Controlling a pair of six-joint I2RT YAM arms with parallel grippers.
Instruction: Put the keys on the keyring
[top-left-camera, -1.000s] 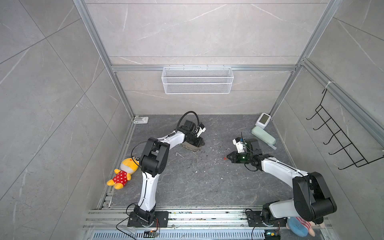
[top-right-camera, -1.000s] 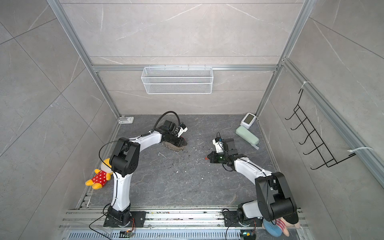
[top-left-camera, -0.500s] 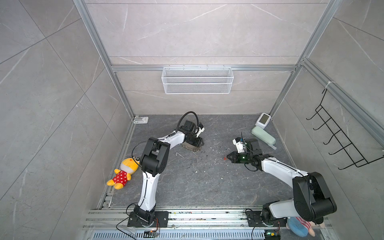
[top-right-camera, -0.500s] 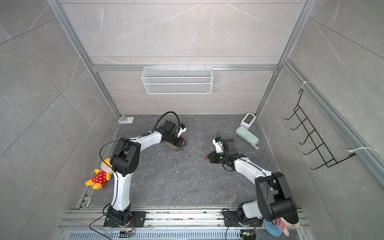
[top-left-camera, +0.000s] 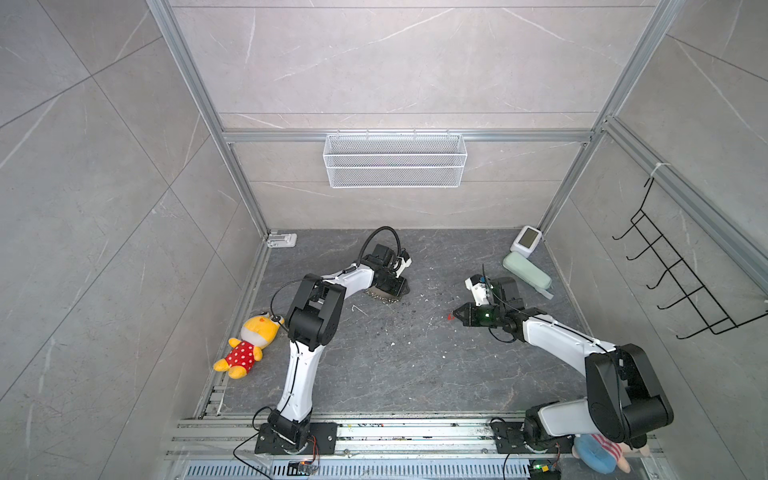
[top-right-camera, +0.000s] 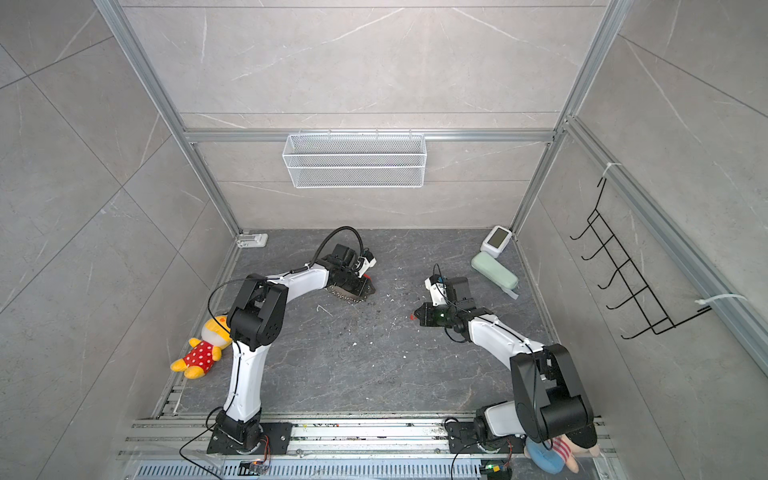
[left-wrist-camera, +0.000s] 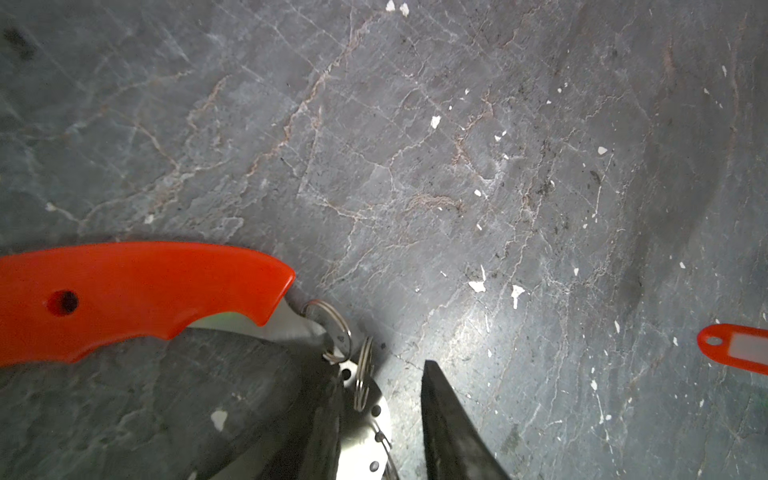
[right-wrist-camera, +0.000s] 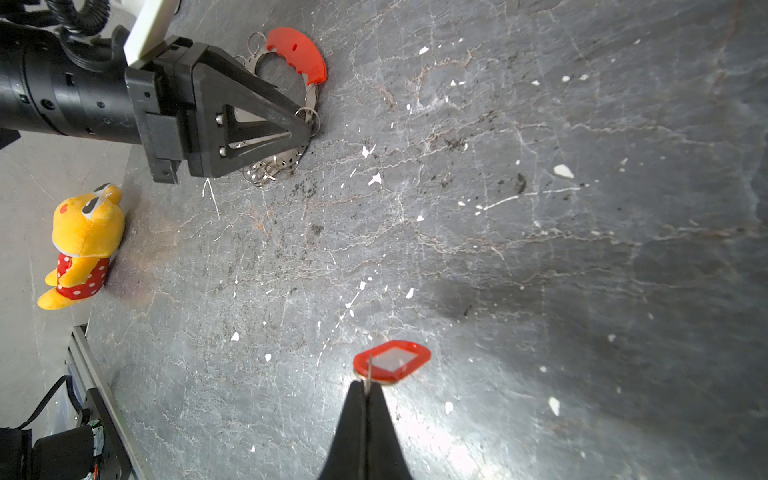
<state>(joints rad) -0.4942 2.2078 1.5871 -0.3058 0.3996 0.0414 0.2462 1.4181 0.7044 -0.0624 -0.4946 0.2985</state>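
Right gripper (right-wrist-camera: 365, 384) pinched tight on the thin metal piece of the keys (right-wrist-camera: 392, 360) — red tag, white label window, no writing I can make out — low over the dark stone tabletop (right-wrist-camera: 540, 208). Left gripper (right-wrist-camera: 305, 126) has its jaws apart, straddling the perforated steel band of the keyring (left-wrist-camera: 368, 419) beside its red strip (left-wrist-camera: 137, 295) — well apart from the tag.

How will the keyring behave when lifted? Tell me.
The keyring looks like stiff sheet metal, so likely keeps its shape. Its loops sit loosely in holes, so probably dangle and swing. The red strip looks glossy, perhaps slippery.
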